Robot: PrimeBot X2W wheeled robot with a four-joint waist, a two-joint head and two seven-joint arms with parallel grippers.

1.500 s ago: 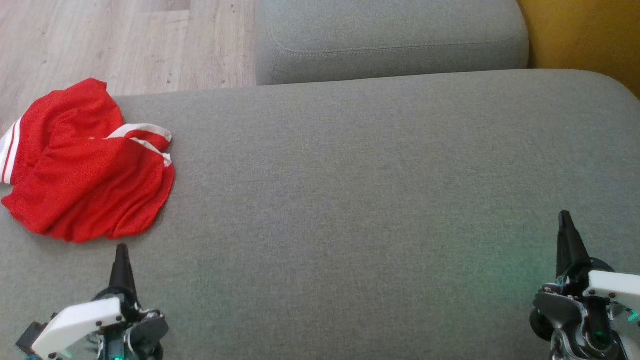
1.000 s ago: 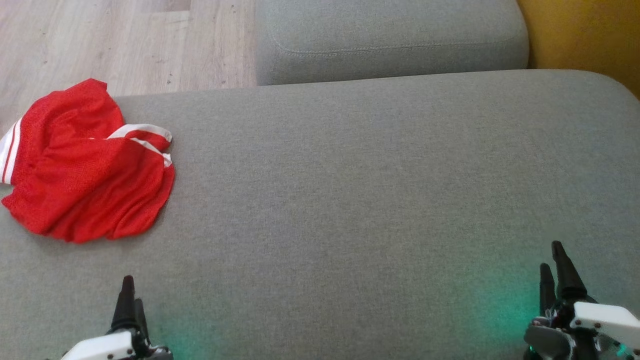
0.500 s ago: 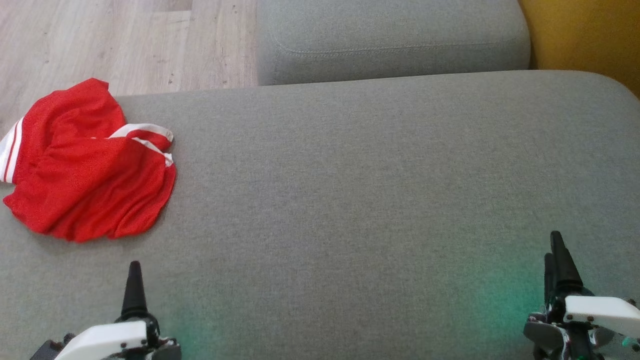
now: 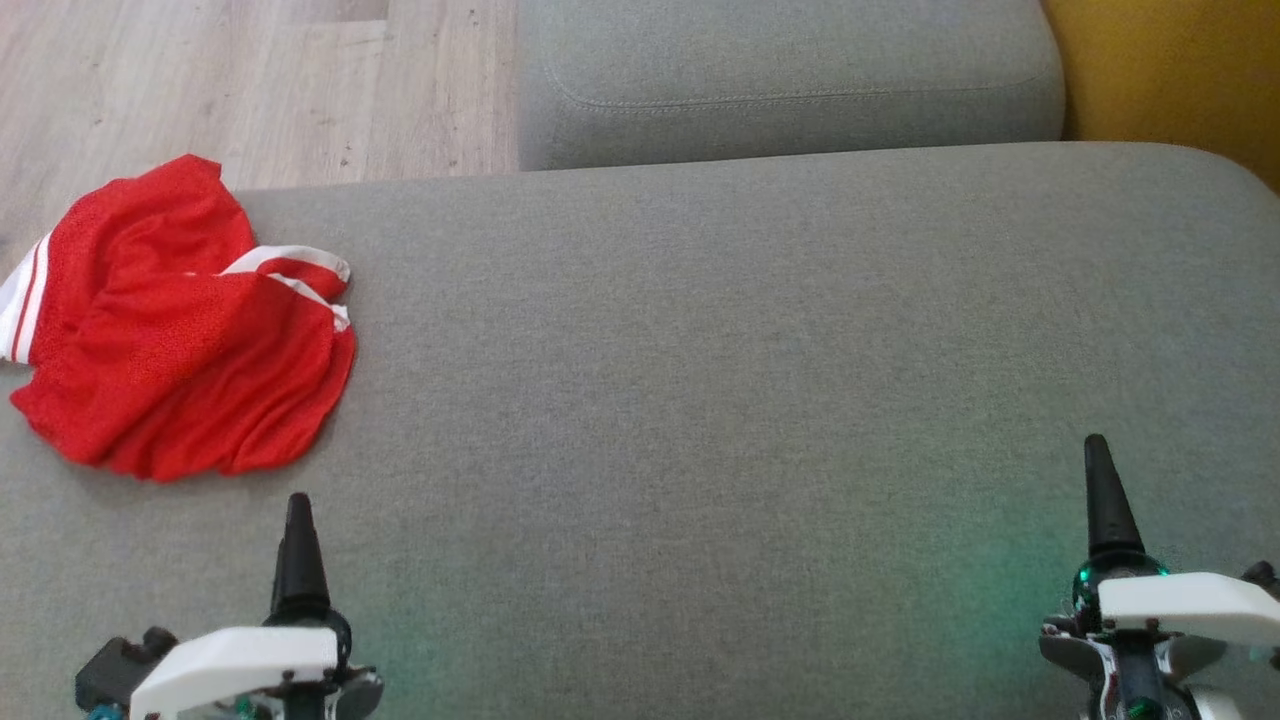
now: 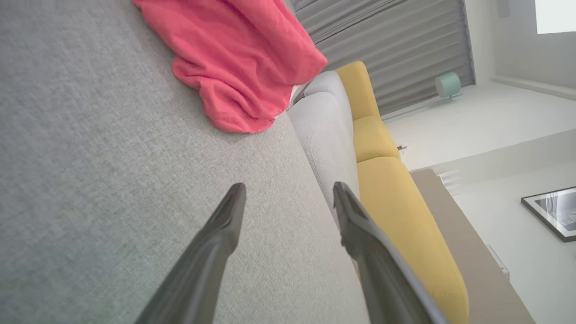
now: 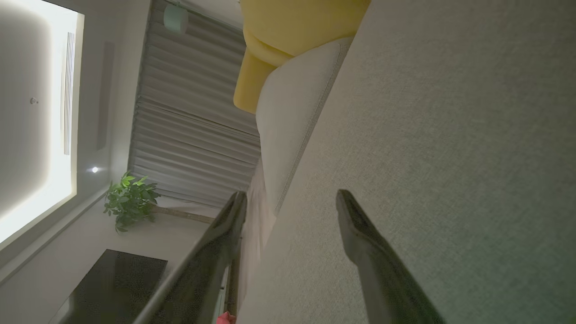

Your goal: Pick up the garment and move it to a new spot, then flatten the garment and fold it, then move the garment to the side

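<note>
The garment (image 4: 170,330) is a crumpled red piece with white stripes, lying at the left end of the grey cushion (image 4: 750,400), partly over its far edge. In the left wrist view the garment (image 5: 234,58) lies ahead of the fingers. My left gripper (image 4: 298,545) hovers at the lower left, just in front of the garment and apart from it, and its jaws stand open with nothing between them (image 5: 288,198). My right gripper (image 4: 1100,490) is at the lower right, far from the garment, open and empty (image 6: 290,202).
A second grey cushion (image 4: 790,80) lies beyond the big one. Wooden floor (image 4: 200,90) shows at the far left and a yellow seat (image 4: 1170,70) at the far right. The middle of the big cushion is bare fabric.
Both grippers dipped toward the bottom edge, then came forward again; the left one has also shifted right. The garment lies as before.
</note>
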